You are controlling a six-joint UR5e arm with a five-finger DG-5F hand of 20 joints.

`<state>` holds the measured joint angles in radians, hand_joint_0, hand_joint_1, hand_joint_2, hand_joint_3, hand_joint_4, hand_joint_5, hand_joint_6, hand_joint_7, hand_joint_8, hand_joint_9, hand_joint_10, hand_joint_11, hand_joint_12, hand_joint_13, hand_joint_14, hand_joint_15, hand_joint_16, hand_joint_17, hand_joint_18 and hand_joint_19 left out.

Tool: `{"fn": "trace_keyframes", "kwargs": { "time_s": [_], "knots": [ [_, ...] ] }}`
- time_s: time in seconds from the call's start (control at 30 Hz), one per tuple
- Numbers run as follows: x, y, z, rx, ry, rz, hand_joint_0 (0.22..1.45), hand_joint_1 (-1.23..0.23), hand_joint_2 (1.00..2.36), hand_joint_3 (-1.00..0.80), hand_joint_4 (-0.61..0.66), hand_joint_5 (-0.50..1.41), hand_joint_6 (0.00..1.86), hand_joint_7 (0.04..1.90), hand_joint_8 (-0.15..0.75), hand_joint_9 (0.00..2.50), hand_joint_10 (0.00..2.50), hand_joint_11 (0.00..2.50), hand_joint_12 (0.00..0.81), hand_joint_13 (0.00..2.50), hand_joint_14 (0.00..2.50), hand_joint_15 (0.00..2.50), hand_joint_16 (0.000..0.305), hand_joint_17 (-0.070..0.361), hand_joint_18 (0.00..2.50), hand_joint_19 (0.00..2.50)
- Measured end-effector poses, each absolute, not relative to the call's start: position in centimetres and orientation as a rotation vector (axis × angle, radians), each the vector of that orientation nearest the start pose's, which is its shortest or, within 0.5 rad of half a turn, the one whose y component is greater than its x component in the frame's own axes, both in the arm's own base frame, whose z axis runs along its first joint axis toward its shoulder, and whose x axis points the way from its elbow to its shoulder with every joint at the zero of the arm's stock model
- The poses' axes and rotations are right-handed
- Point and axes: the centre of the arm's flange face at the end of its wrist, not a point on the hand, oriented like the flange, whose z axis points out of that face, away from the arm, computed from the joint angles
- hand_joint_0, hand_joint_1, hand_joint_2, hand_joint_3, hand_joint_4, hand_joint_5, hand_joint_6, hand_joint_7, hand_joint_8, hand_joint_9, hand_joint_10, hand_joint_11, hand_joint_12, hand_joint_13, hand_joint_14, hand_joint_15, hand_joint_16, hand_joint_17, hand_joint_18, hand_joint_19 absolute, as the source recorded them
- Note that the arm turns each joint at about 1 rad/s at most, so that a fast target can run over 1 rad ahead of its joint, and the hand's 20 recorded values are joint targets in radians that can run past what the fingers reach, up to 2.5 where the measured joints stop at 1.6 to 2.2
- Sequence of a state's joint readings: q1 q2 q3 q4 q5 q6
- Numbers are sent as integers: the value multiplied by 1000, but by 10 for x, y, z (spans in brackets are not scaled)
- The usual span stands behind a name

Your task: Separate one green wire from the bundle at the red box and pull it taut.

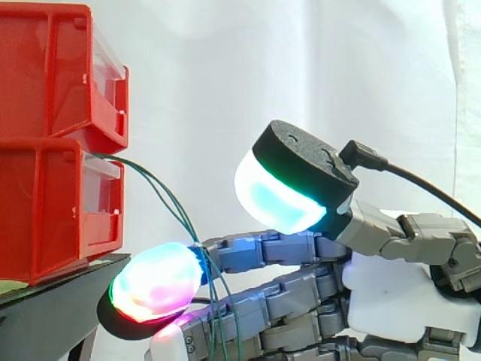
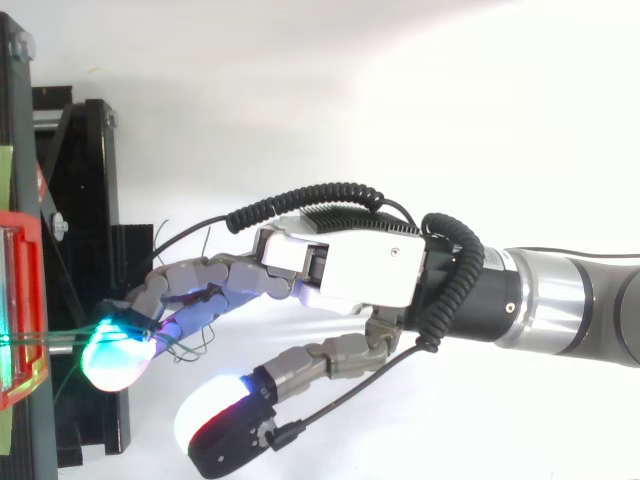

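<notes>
Green wires (image 1: pixel 171 201) come out as a small bundle from the top front of the lower red bin (image 1: pixel 52 210), which sits beneath a second red bin (image 1: pixel 60 75) at the front edge of a black stand (image 1: pixel 52 308). In the side view the green wires arc downward and away from the bins, past the stand's front edge, until they meet the robot hand (image 1: pixel 383 293). There they slip between two neighbouring fingers just behind the glowing pads, then hang loosely down across the lower fingers. The wires stay close together along the arc, none clearly apart from the rest. The hand reaches in level from the right, its fingers nearly straight and lying close side by side, nipping the wires between them. One fingertip (image 1: pixel 154 282) glows green, cyan and magenta just off the stand's front edge, below the lower bin. The thumb (image 1: pixel 301 162) stands high and well apart from the fingers, touching nothing, its pad glowing white and cyan. In the top view the arm (image 2: pixel 570 305) enters from the right edge, and the fingers stretch left to the stand's edge. A thin green line (image 2: pixel 55 337) runs almost straight from the red bin to the fingertips. A few loose strands curl beside the fingers. A white curtain (image 1: pixel 301 60) hangs behind everything.
</notes>
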<state>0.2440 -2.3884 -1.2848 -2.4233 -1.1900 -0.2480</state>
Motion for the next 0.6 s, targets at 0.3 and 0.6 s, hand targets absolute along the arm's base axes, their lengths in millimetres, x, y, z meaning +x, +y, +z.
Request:
{"fn": "trace_keyframes", "kwargs": {
  "time_s": [0.3,0.6],
  "knots": [
    [778,13,177,1045,1045,1048,621,-515,1007,-430,293,-134,504,1078,273,722,5,164,312,587,6,172,40,89,518,348],
    [780,10,180,1054,1047,1054,596,-515,1003,-465,296,-138,504,1063,273,718,6,174,318,581,6,172,40,90,517,356]
  ]
}}
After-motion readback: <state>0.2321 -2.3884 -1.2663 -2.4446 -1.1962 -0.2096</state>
